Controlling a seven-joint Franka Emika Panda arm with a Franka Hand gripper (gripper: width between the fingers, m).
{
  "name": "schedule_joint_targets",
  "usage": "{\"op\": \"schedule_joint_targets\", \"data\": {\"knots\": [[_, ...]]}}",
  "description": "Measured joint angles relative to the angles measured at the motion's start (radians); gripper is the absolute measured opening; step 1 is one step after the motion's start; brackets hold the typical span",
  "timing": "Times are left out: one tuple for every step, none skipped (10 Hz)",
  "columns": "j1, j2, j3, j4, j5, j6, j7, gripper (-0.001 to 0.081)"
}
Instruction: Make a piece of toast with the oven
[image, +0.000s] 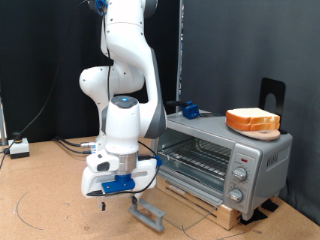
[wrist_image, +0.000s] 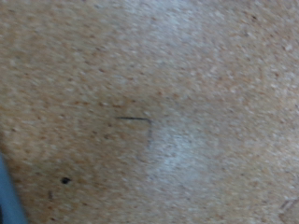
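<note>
While the arm (image: 125, 90) bends down over the brown bench (image: 50, 195), the gripper (image: 103, 203) hangs low just above the board, toward the bench's front edge and in front of the oven (image: 222, 158). Its fingers are wide apart; in the exterior view they are small and dark beneath the white and blue hand, and nothing shows between them. The oven stands on a pale wooden base (image: 228, 212) toward the bench's right edge. Its door (image: 150, 210) is dropped open and lies flat, with the grey bar handle at its outer end close beside the gripper. The wire rack (image: 195, 155) shows inside the open cavity, and no bread can be made out on it. The knobs (image: 239, 177) run down the oven's right panel. The toast (image: 252, 122) lies on the oven's flat top, near its right end, pale face up with an orange-brown crust; it looks like a stack, though the slices cannot be separated clearly. The wrist view shows only blurred brown board (wrist_image: 149, 112) with a short dark scratch and a dark speck, and a blue-grey piece at the lower left edge.
</note>
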Motion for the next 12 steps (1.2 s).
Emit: {"op": "schedule_joint_targets", "data": {"knots": [[-0.001,0.004,-0.018,0.001,-0.011,0.0,-0.004,0.0809],[-0.004,0.003,-0.036,0.002,-0.026,0.001,-0.019,0.0809],[-0.012,0.0,-0.055,0.002,-0.038,0.001,-0.045,0.0809],[-0.03,-0.007,-0.062,0.002,-0.038,-0.01,-0.096,0.0809],[-0.054,-0.027,-0.061,0.002,-0.037,-0.031,-0.147,0.0809],[-0.053,-0.028,-0.057,0.002,-0.031,-0.032,-0.141,0.0809],[-0.064,-0.036,-0.03,0.006,0.056,-0.072,-0.196,0.0809],[-0.084,-0.064,0.006,0.018,0.189,-0.16,-0.304,0.0809],[-0.101,-0.104,0.025,0.034,0.3,-0.27,-0.404,0.0809],[-0.11,-0.141,0.026,0.051,0.363,-0.384,-0.469,0.0809],[-0.118,-0.176,0.022,0.069,0.407,-0.494,-0.513,0.0809],[-0.125,-0.207,0.016,0.085,0.427,-0.593,-0.538,0.0809]]}}
